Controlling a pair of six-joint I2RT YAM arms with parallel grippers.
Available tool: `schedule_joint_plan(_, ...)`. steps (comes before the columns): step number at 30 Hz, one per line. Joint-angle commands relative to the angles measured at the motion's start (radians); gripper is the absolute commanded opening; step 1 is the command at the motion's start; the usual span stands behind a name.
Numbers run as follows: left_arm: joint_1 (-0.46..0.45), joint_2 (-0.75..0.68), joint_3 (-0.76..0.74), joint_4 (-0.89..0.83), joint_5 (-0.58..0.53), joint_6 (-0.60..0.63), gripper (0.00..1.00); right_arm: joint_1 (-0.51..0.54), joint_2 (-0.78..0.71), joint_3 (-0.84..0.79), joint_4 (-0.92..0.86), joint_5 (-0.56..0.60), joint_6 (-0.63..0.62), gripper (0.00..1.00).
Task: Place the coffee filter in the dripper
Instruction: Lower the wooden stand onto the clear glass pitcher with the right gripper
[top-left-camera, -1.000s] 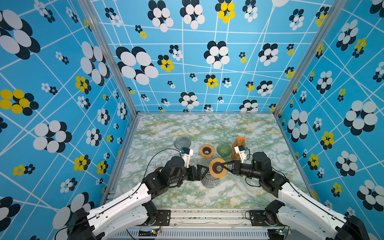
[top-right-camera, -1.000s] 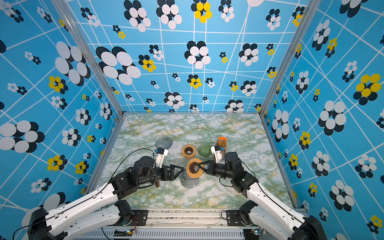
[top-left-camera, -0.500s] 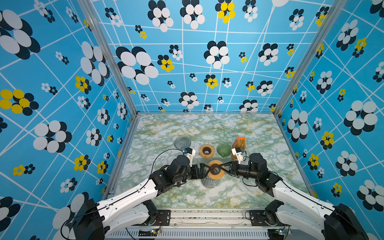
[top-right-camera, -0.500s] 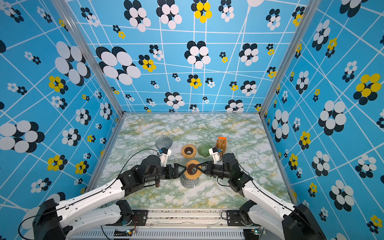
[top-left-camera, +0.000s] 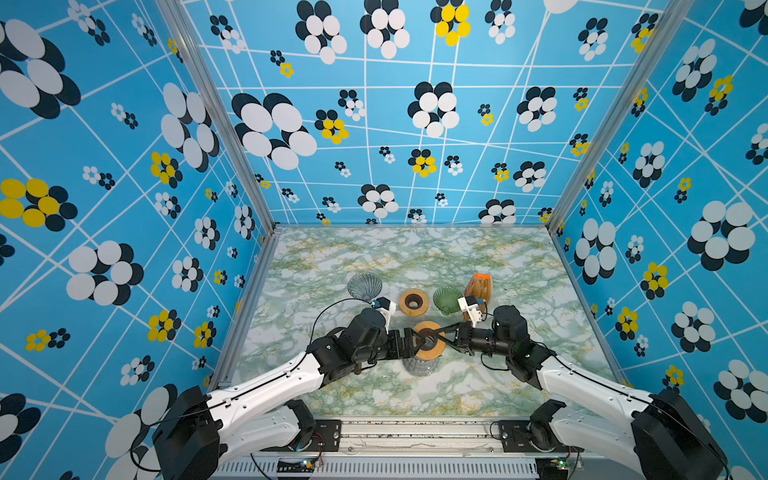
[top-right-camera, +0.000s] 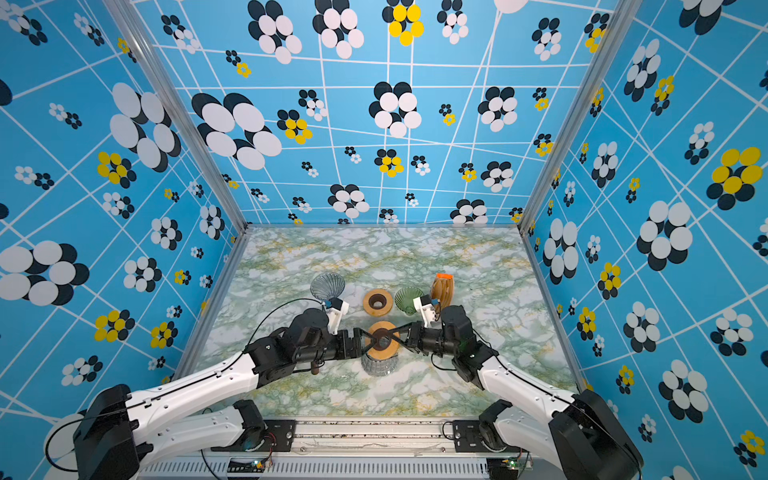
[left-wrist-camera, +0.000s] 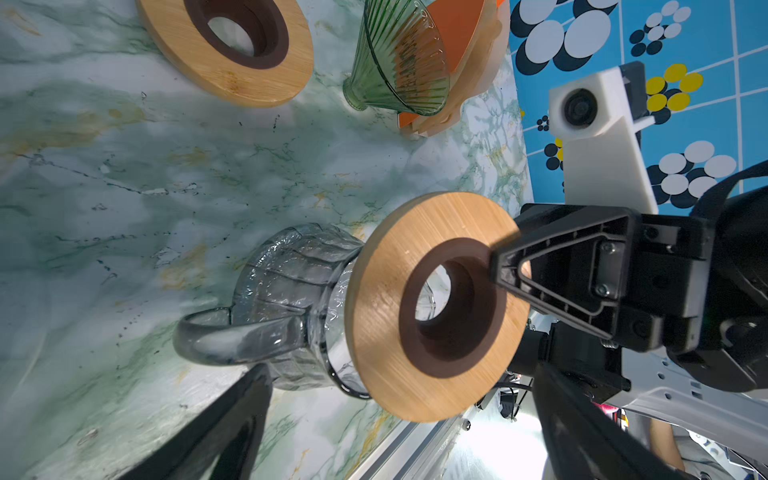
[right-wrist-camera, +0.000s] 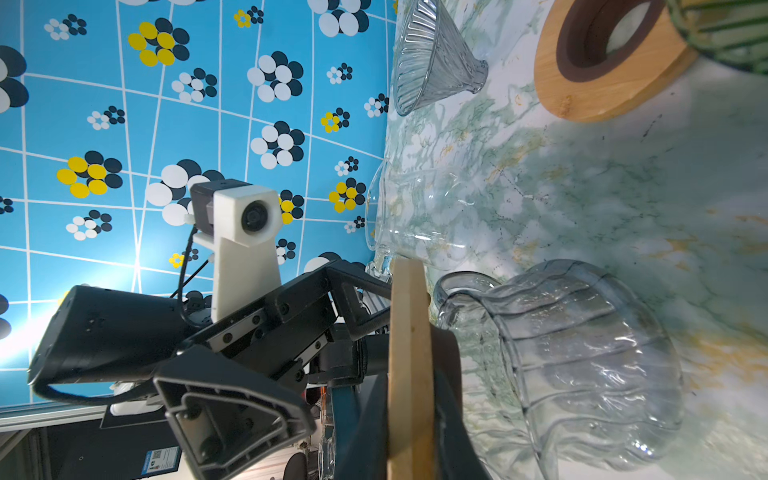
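**While the right end effector (top-left-camera: 434, 337) pinches a wooden ring (top-left-camera: 430, 355), the coffee filter (top-left-camera: 478, 289) stands apart at the back**

Where the two arms meet near the middle of the bench (top-left-camera: 415, 257), the right end effector comes in from 3 o'clock. It is closed narrow on the wooden ring. In the right wrist view its fingers (right-wrist-camera: 453, 440) clamp the disc edge-on, one on each face. In the left wrist view the upper finger lies across the brown inner collar.

The ring is tilted and held over the mouth of a glass carafe (top-left-camera: 419, 368) that stands on the bench. Whether the collar touches the carafe's rim cannot be told from these angles.

The left end effector (top-left-camera: 414, 343) faces the ring from 9 o'clock with its jaws spread wide and nothing between them. Its fingers (left-wrist-camera: 232, 428) frame the ring and carafe in the left wrist view.

The other pieces lie further back, placed here by clock direction from the held ring:

- **Coffee filter:** a tan, pleated stack in an orange holder (left-wrist-camera: 453, 25) stands at about 2 o'clock, and neither end effector touches it.
- **Green dripper (top-left-camera: 446, 300):** it stands just beside the filter, at 1 o'clock, wide mouth up.
- **Second wooden ring (top-left-camera: 402, 302):** it lies flat at 12 o'clock.
- **Clear dripper (top-left-camera: 365, 286):** it rests at 10 o'clock, also mouth up.
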Motion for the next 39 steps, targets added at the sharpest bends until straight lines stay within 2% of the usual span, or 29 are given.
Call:
schedule_joint_plan(1,0.007,-0.003,0.028,0.003,0.025,-0.005,0.99,0.012,0.012,-0.013,0.064,-0.027,0.003,0.16)
schedule_joint_plan(22,0.012,0.012,0.002,0.034,0.039,-0.023,0.99,0.034,0.084,-0.02,0.085,-0.021,-0.002,0.16)
schedule_joint_plan(39,0.012,0.03,-0.001,0.029,0.049,-0.022,0.99,0.033,0.08,-0.017,0.031,0.031,-0.011,0.22)
